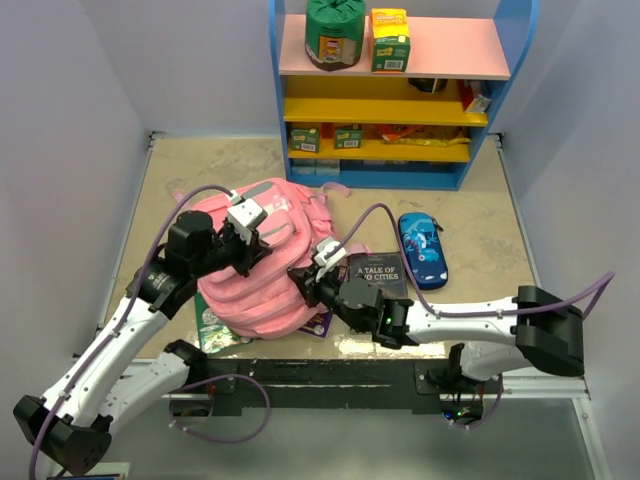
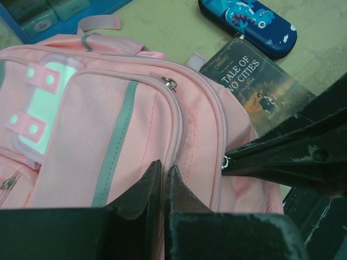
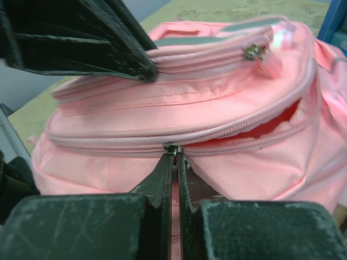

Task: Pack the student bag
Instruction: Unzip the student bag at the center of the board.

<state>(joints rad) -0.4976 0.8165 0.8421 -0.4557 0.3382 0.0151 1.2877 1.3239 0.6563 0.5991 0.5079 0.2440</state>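
The pink backpack (image 1: 260,295) is laid on the tabletop (image 1: 480,230), one book's (image 1: 378,272) edge hidden behind it. Its zipper pull (image 3: 172,148) is pinched by the right claw (image 3: 173,157). The left claw (image 2: 163,172) is pressed together at a front seam; whether it has caught any fabric cannot be told.

One backpack (image 1: 262,262), one pencil case (image 1: 424,249), one novel (image 1: 381,272), two claws (image 2: 164,169) (image 3: 174,158).

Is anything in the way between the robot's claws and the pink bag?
No, nothing visible. The right gripper pinches the zipper pull of the bag, and the left gripper, shut, touches the bag with its tips too.
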